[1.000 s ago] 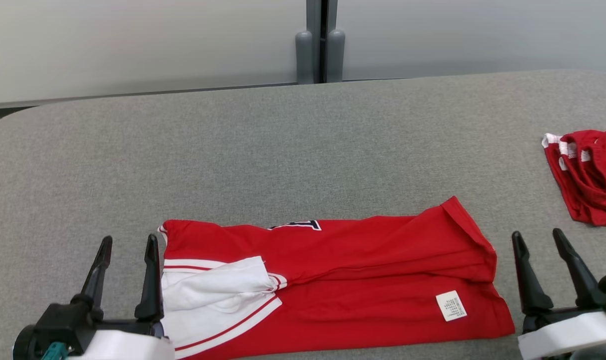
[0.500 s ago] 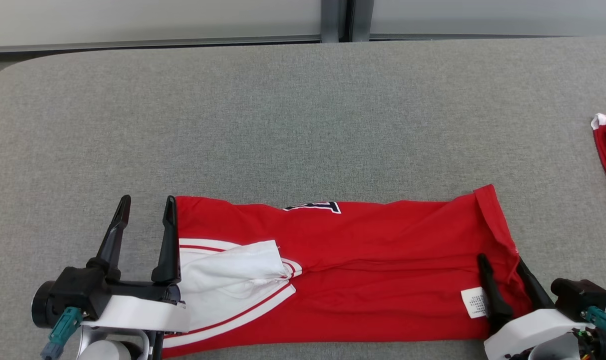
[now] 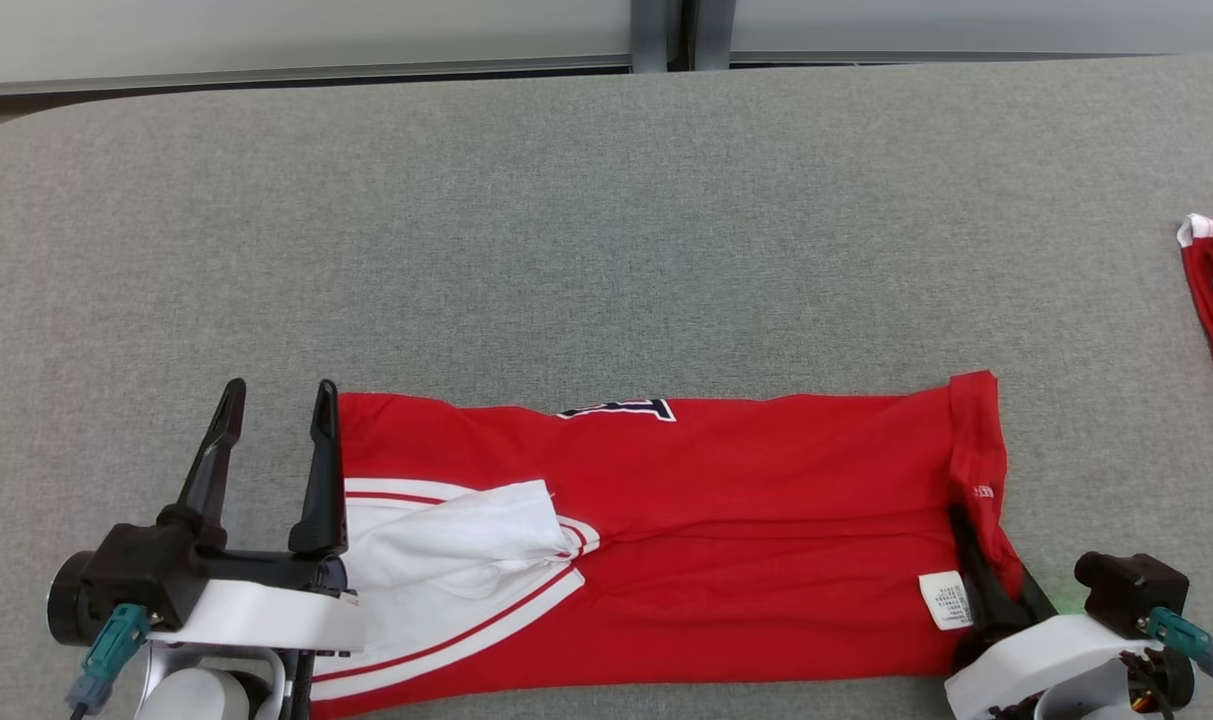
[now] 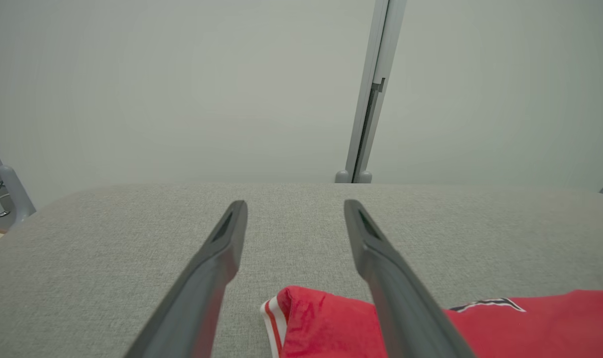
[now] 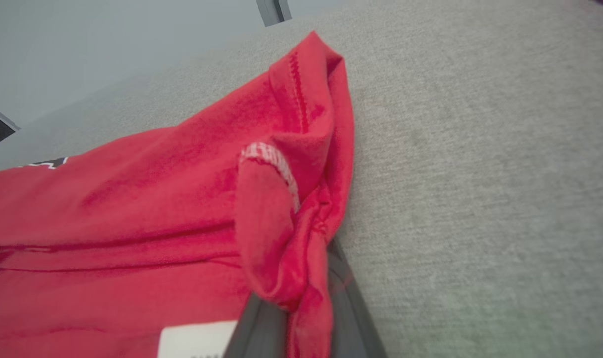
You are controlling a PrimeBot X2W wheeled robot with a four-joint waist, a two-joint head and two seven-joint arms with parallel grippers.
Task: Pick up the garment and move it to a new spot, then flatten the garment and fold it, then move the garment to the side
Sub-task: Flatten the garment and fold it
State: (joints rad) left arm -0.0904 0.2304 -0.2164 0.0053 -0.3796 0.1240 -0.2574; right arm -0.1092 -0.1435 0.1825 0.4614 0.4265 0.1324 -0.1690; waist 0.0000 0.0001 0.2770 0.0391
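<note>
Garment [image 3: 746, 520] red fabric, folded oblong; tabletop [image 3: 566, 250] grey, coarse-woven.

Grey fabric-covered tabletop [image 3: 606, 220], pale wall panels [image 4: 182, 89] behind, grey vertical post [image 4: 370, 99] between them, soft even light

jaws: long, black, tapered | wrist shells [image 3: 266, 622]: white | plugs [image 3: 112, 647]: teal

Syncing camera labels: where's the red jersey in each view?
Head view: red jersey across the lower middle, right claw shut on its right end.
Left wrist view: bottom edge, centre to right, by the open left claw.
Right wrist view: left half, bunched in the claw.
Shared landmark: black-and-white lettering on its far edge.
</note>
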